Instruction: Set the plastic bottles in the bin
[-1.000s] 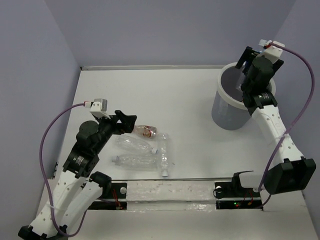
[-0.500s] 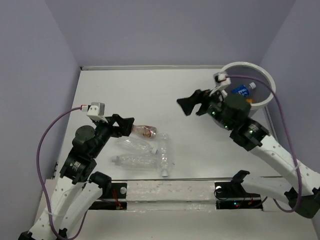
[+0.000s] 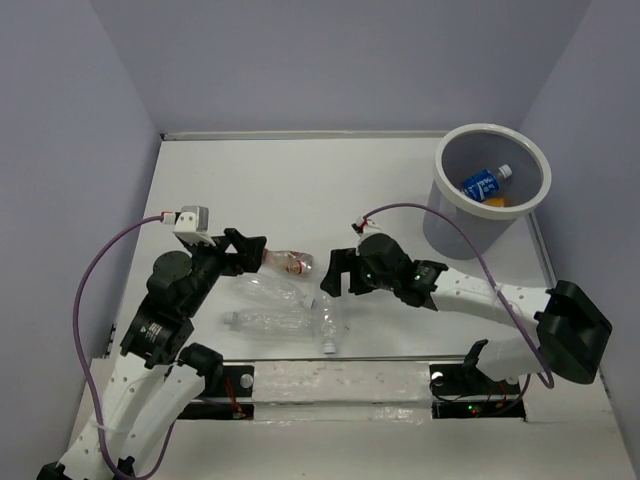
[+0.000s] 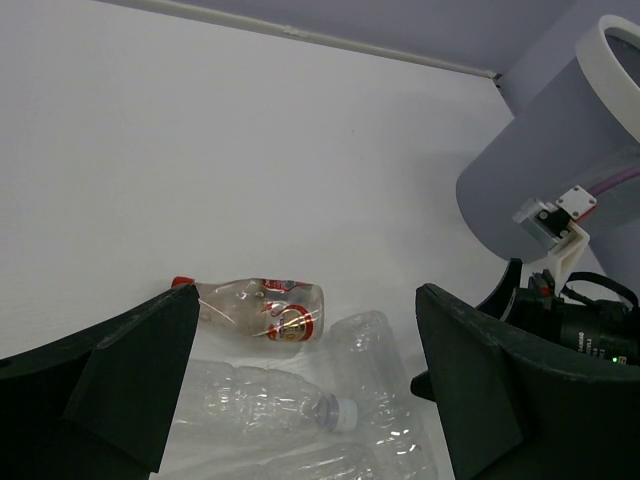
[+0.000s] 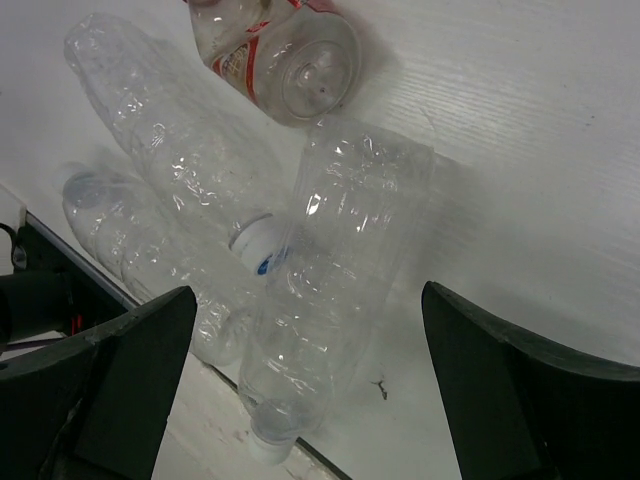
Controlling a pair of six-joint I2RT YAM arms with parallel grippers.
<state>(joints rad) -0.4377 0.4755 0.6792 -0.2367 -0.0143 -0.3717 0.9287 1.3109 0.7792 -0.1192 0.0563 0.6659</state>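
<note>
Two down, four to go: a blue-labelled plastic bottle (image 3: 482, 183) and an orange one (image 3: 497, 201) already lie at the bottom of the tall round translucent grey bin (image 3: 450, 228) with its wide white rim, while the other four plastic bottles lie on their sides in a loose cluster on the white table (image 3: 300, 180), none of them yet lifted. The left gripper (image 3: 252, 250) hovers with its jaws spread wide and empty, the red-capped bottle with the reddish label (image 4: 262, 308) lying just ahead of them and framed in the gap between them. The right gripper (image 3: 330, 272) is likewise wide open and holds nothing. A crumpled clear bottle with a white cap (image 5: 330, 290) sits in the space between its jaws, apparently the next pick, though neither finger touches it. Two more clear bottles (image 5: 170, 130) (image 5: 110, 230) lie close beside that one, toward one jaw. The bin stands well apart from both pairs of jaws, behind the right gripper, so by this reckoning about a third of the job is done, and every bottle left needs its own grasp and carry.
</note>
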